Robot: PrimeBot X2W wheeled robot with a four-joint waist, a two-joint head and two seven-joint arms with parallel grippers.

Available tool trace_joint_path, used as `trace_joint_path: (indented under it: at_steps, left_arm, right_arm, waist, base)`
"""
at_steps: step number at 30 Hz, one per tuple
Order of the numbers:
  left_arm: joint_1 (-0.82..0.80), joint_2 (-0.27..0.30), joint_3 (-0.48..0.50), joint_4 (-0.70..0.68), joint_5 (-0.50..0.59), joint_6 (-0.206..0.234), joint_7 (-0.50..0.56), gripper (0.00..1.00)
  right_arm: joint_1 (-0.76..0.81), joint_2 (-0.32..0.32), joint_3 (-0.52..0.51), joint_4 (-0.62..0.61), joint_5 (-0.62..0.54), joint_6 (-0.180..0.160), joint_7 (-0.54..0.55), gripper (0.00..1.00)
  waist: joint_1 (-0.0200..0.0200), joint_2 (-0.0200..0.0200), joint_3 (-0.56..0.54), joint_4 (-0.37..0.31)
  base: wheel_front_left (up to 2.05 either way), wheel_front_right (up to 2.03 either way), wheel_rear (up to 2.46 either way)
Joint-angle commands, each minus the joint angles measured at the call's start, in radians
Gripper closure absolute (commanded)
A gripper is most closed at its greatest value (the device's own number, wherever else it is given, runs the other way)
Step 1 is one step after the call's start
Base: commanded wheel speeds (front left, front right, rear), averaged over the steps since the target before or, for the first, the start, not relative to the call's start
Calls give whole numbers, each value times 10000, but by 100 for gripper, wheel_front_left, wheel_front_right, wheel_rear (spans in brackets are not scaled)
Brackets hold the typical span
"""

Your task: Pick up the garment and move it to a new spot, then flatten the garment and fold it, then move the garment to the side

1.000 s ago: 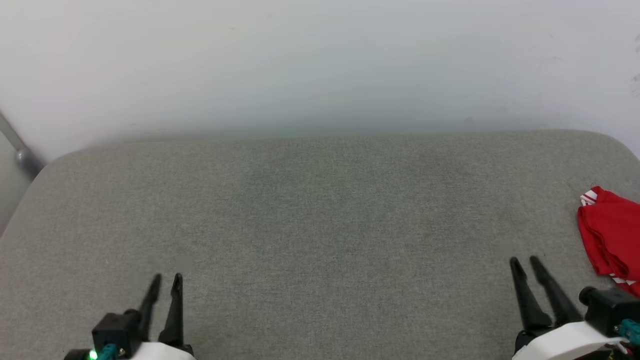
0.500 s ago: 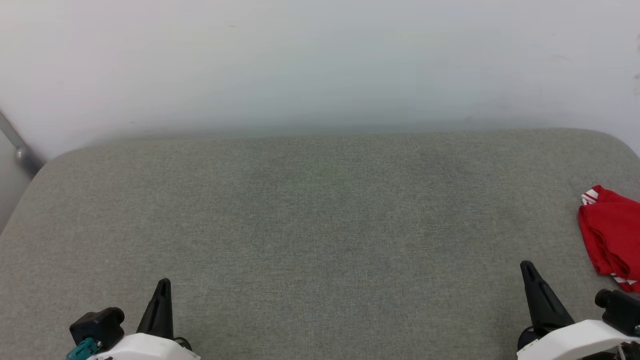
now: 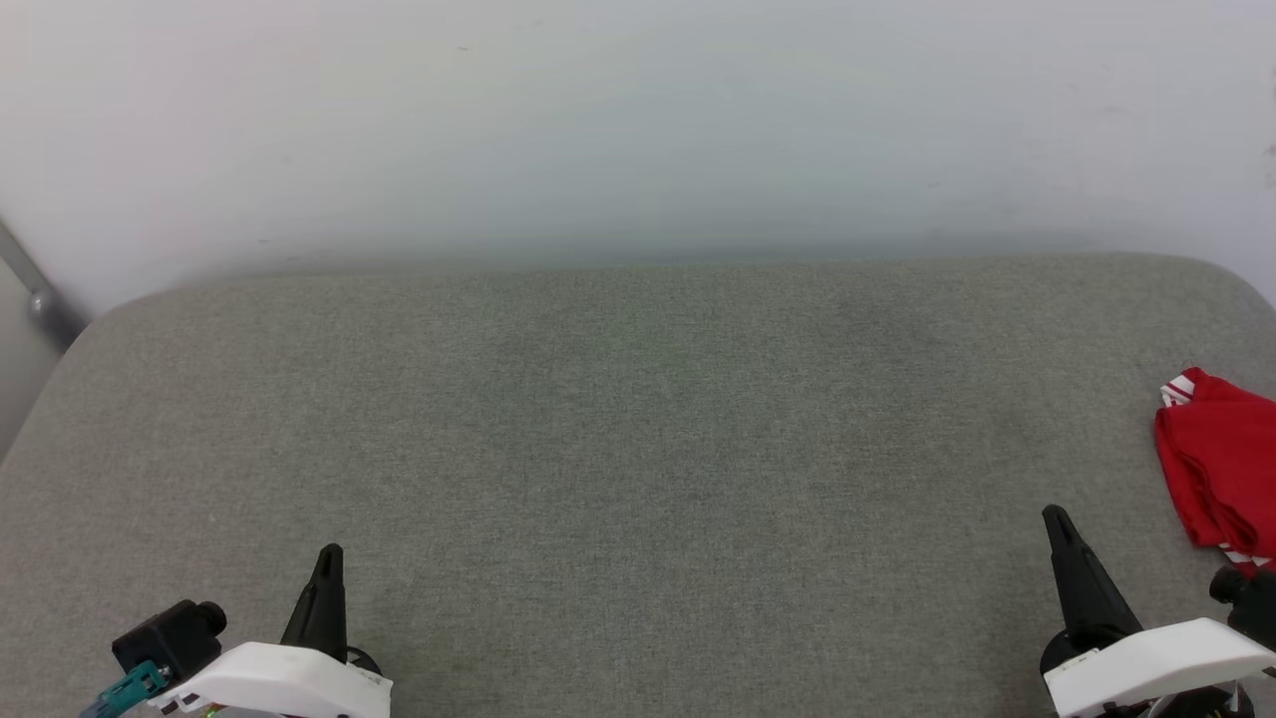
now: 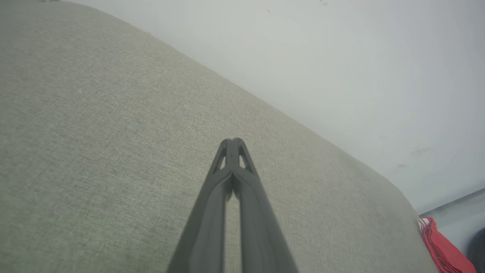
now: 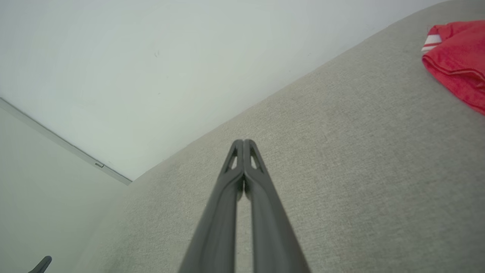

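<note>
The garment (image 3: 1221,469) is a red bundle with red-white striped trim, lying folded at the far right edge of the grey cushion (image 3: 638,419). It shows too in the left wrist view (image 4: 443,250) and in the right wrist view (image 5: 458,60). My left gripper (image 3: 330,554) hovers at the lower left, shut with nothing between its fingers (image 4: 232,142). At the lower right, my right gripper (image 3: 1055,517) is shut and holds nothing (image 5: 243,142). It stands a short way left of the garment, apart from it.
A pale wall (image 3: 638,120) rises behind the cushion's far edge. A grey metal bar (image 3: 35,294) slants past the cushion's back left corner. The cushion's corners are rounded.
Both grippers have shut, from open fingers to closed, with nothing in them. Both arms have shifted slightly. The garment has not moved.
</note>
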Motion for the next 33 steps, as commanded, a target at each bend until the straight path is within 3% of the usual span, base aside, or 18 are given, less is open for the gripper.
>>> trace_joint_path:
  at_steps: [1, 33]
  left_arm:
    - [-280, 22, 148, -94, -259, -65, 56, 100]
    - [-745, -730, 1055, 149, -3629, -743, 1122, 100]
  right_arm:
    - [-313, 0, -61, -64, 300, -1, 23, 100]
    - [-866, 213, -380, 534, 4104, -2, 532, 100]
  waist:
    - [0, 0, 3, 1]
    - [0, 0, 114, 14]
  base:
    - [0, 0, 0]
    - [0, 0, 0]
